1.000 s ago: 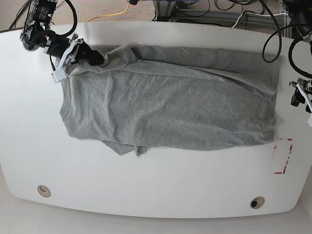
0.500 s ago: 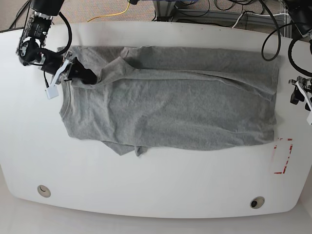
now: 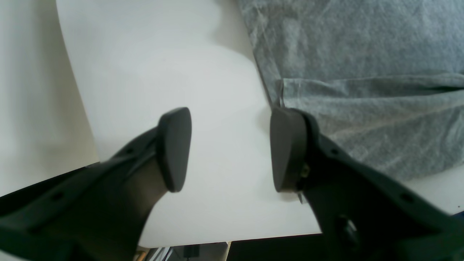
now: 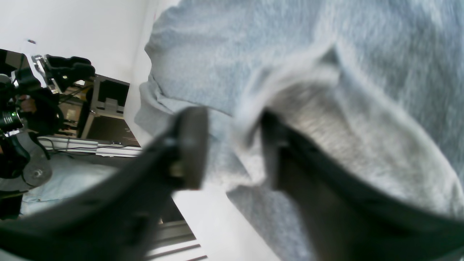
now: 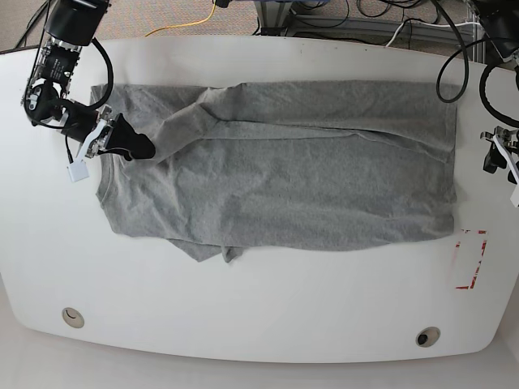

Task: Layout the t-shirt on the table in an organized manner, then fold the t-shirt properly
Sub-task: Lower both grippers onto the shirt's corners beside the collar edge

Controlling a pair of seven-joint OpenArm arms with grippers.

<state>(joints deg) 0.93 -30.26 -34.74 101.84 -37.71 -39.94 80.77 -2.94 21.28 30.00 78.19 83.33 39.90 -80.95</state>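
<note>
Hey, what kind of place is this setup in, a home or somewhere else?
Most likely a robotics lab or workshop, not a home. Loose cables trail behind the white table, a red dashed marking is taped on it, and equipment racks stand nearby.

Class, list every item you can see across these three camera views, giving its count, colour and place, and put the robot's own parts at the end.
t-shirt: one, heather grey, spread across the middle of the table, still rumpled along its far edge.
table: one, white, fills most of the base view.
grommet holes: two, round, near the table's front edge, one at each end.
red dashed marking: one, on the table just past the shirt's corner.
cables: several, black plus one yellow, beyond the far edge.
right gripper: one, black, at the shirt's end, fingers parted with a fold of cloth between them.
left gripper: one, black, open over bare table beside the shirt's edge.
</note>
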